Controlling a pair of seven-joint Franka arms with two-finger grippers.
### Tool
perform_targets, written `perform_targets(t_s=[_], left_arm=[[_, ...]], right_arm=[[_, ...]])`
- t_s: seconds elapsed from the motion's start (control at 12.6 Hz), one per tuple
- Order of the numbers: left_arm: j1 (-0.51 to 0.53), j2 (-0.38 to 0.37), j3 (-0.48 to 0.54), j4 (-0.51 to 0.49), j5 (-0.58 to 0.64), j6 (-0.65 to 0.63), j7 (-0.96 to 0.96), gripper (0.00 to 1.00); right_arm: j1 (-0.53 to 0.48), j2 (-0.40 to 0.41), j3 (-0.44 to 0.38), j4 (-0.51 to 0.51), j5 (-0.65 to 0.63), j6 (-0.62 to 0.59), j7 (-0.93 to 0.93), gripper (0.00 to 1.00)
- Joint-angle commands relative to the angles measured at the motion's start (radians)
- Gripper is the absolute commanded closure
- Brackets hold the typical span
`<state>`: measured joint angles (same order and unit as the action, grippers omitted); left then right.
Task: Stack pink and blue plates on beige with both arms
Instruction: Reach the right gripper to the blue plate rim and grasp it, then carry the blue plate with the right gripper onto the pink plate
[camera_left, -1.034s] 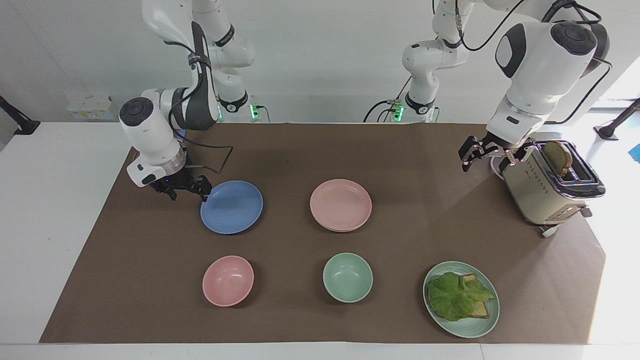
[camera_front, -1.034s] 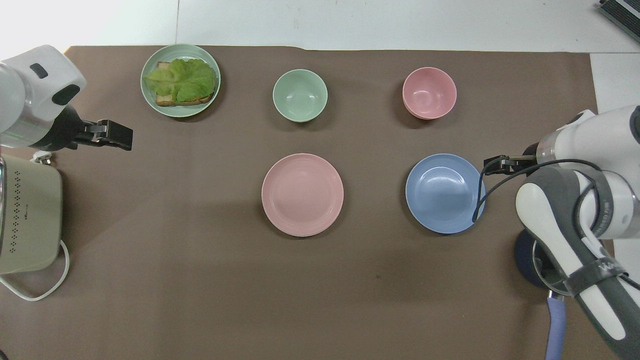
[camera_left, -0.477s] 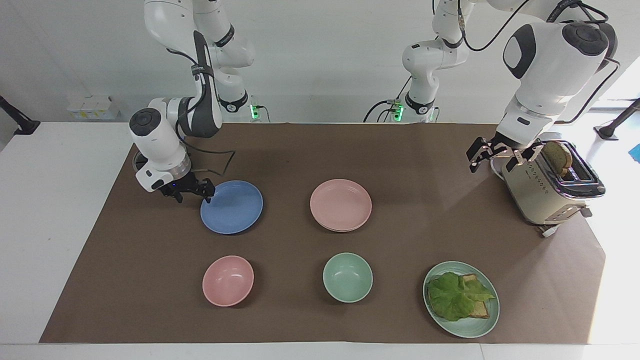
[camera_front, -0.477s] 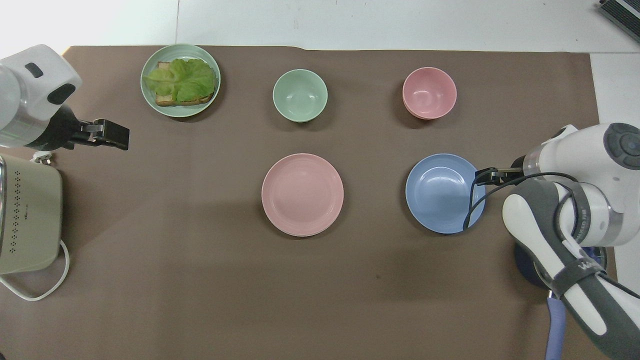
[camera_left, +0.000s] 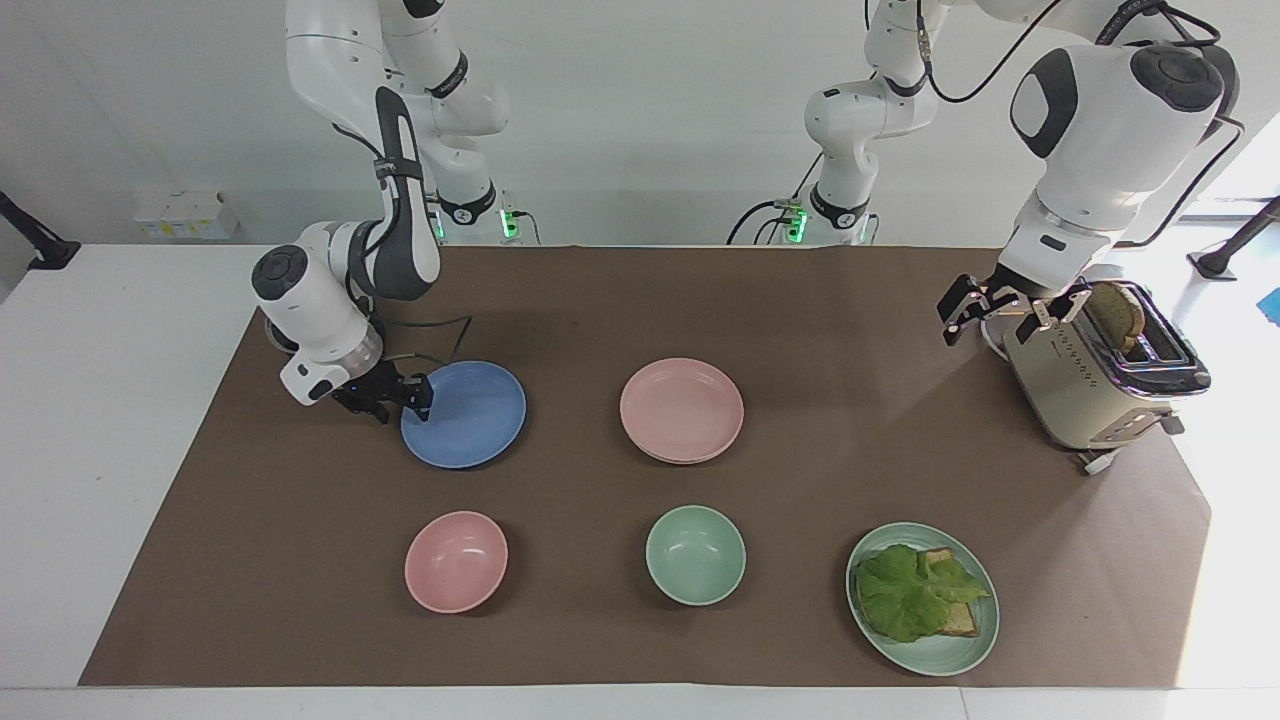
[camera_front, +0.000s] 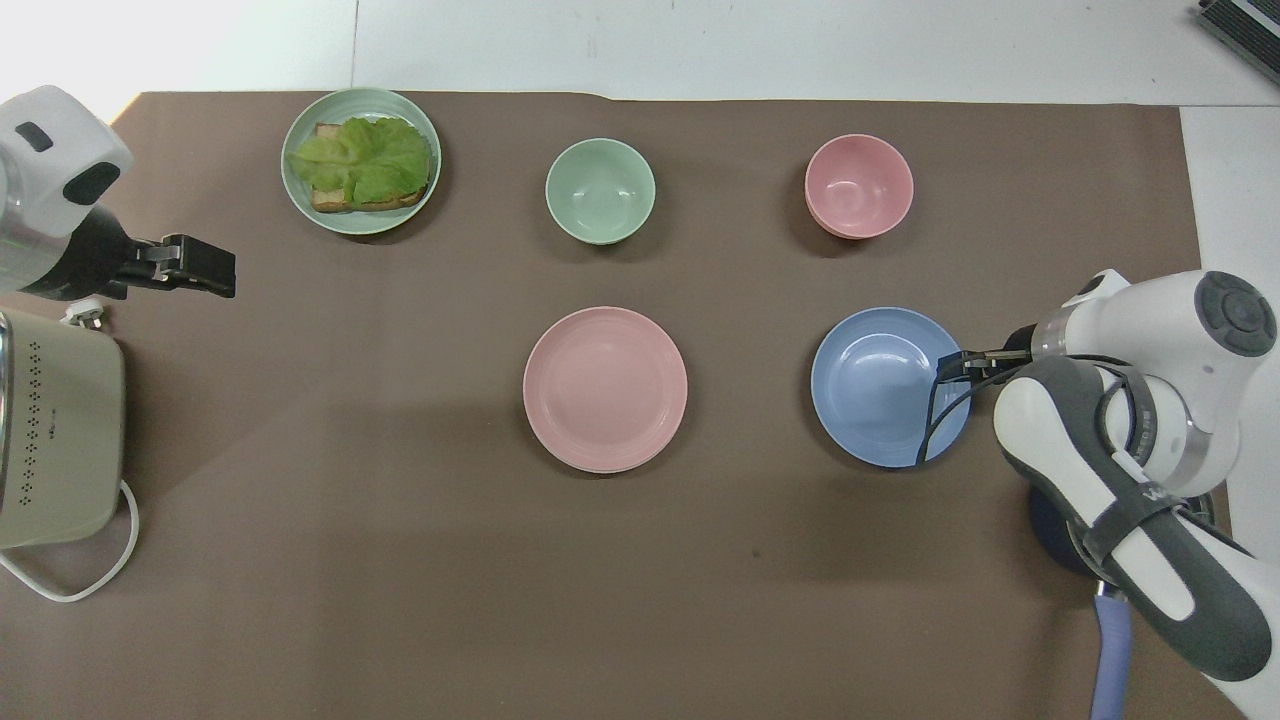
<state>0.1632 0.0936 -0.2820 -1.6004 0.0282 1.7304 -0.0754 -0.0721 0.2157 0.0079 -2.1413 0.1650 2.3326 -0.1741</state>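
Observation:
The blue plate (camera_left: 465, 413) (camera_front: 888, 386) lies flat on the brown mat toward the right arm's end. My right gripper (camera_left: 413, 393) (camera_front: 950, 366) is low at that plate's rim, on the side toward the right arm's end. The pink plate (camera_left: 681, 408) (camera_front: 605, 388) rests mid-table, with a thin cream edge of the beige plate (camera_left: 682, 460) (camera_front: 603, 469) showing beneath it. My left gripper (camera_left: 995, 315) (camera_front: 203, 267) hangs open and empty in the air beside the toaster.
A cream toaster (camera_left: 1095, 375) (camera_front: 55, 430) with a bread slice stands at the left arm's end. Farther from the robots sit a pink bowl (camera_left: 455, 560) (camera_front: 858, 186), a mint bowl (camera_left: 695, 555) (camera_front: 600, 190) and a mint plate (camera_left: 930, 660) (camera_front: 360, 222) holding lettuce on toast.
My right gripper has slid down onto the blue plate's rim and its jaws have narrowed. The left gripper has drifted slightly toward the toaster. No plate has moved.

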Motion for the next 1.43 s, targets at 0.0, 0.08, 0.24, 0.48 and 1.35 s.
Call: perform_targets(t_s=[0.0, 0.08, 0.24, 0.48, 1.35], left_arm=[[0.01, -0.005, -0.006, 0.002, 0.015, -0.014, 0.008, 0.0], [0.01, -0.005, -0.006, 0.002, 0.015, -0.014, 0.008, 0.0], [0.01, -0.005, -0.006, 0.002, 0.015, -0.012, 0.006, 0.0], [0.01, -0.005, -0.006, 0.002, 0.015, -0.012, 0.008, 0.0], [0.01, -0.005, -0.006, 0.002, 0.015, -0.014, 0.008, 0.0]], right_arm=[[-0.006, -0.009, 0.006, -0.018, 0.033, 0.014, -0.038, 0.96], [-0.008, -0.01, 0.006, -0.02, 0.033, 0.013, -0.039, 1.0], [-0.008, -0.01, 0.007, -0.017, 0.037, -0.001, -0.039, 1.0], [0.008, -0.034, 0.015, 0.0, 0.111, -0.021, -0.038, 1.0], [0.274, -0.085, 0.021, 0.15, 0.111, -0.07, 0.281, 1.0]])
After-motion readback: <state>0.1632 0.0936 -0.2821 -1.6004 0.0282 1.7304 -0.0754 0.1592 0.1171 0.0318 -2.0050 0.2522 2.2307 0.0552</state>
